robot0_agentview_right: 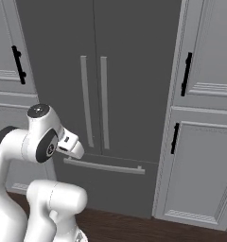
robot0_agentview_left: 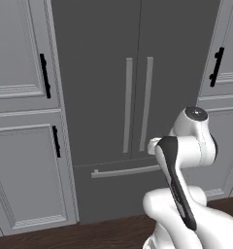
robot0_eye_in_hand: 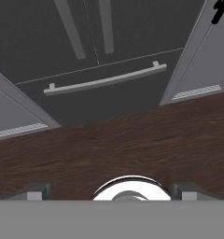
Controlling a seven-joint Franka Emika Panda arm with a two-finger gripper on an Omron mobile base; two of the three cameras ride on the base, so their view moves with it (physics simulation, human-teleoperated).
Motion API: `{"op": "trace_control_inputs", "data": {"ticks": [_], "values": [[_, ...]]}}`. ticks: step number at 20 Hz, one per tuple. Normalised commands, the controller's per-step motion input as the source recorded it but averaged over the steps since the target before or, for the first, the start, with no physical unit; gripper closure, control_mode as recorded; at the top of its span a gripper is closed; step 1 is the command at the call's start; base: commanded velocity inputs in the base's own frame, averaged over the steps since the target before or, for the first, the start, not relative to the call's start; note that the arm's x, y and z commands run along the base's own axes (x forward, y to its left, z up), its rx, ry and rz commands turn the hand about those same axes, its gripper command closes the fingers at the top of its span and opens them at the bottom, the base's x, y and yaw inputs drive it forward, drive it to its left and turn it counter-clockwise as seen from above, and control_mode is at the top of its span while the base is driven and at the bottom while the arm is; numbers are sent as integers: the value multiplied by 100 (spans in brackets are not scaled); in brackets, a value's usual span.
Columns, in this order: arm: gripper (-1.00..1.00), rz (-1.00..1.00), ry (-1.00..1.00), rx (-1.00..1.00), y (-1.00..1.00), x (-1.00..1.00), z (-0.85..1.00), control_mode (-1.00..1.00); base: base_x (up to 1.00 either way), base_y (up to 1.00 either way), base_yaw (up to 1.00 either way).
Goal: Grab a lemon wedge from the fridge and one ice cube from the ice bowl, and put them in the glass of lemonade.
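Note:
The fridge (robot0_agentview_left: 138, 97) (robot0_agentview_right: 106, 85) stands straight ahead, tall and dark grey, with both doors shut and two long grey vertical handles (robot0_agentview_left: 138, 104) at the centre. In the hand view, its lower drawer (robot0_eye_in_hand: 100, 100) and horizontal bar handle (robot0_eye_in_hand: 104, 80) lie ahead beyond a strip of floor. My gripper (robot0_eye_in_hand: 111, 190) is open, its two grey fingertips (robot0_eye_in_hand: 37, 190) wide apart at the bottom of the hand view with nothing between them. The arm is folded up low in front of the fridge. The lemon wedge, ice cube, ice bowl and glass of lemonade are out of view.
Light grey panelled cabinets with black handles flank the fridge on the left (robot0_agentview_left: 26, 121) and on the right (robot0_agentview_right: 205, 118). Dark wooden floor (robot0_eye_in_hand: 114, 144) runs between me and the fridge.

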Motion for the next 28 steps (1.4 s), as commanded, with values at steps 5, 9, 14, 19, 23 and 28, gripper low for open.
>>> {"op": "trace_control_inputs", "data": {"ticks": [5,9,14,19,23,28], "values": [[-100,0,0,0,0,0,0,100,3,4,-1],[-100,0,0,0,0,0,0,100,0,-1,1],[-100,3,-4,1,-3,0,0,-100,0,-5,4],[-100,6,-11,1,-1,17,15,-100,0,0,0],[-100,1,-9,2,0,80,26,-100,0,0,0],[-100,16,-14,-1,-15,47,92,-100,0,0,0]]}}
